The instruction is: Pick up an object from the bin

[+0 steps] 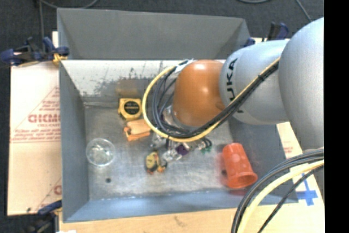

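The grey bin (72, 139) holds one of each thing. At the left stands one clear cup (101, 151). Next come one yellow tape measure (130, 108) and, just below it, one orange block (136, 130). One small yellow-and-dark toy (154, 162) lies mid-floor, just beside the hand (170, 150). The orange wrist cover (196, 93) and cables hide the hand from above, so released or clenched cannot be told. One red-orange cup (237, 165) lies tipped at the right.

Bin (71, 117) holds tape measure (130, 107), clear cup (100, 151), red cup (237, 165).
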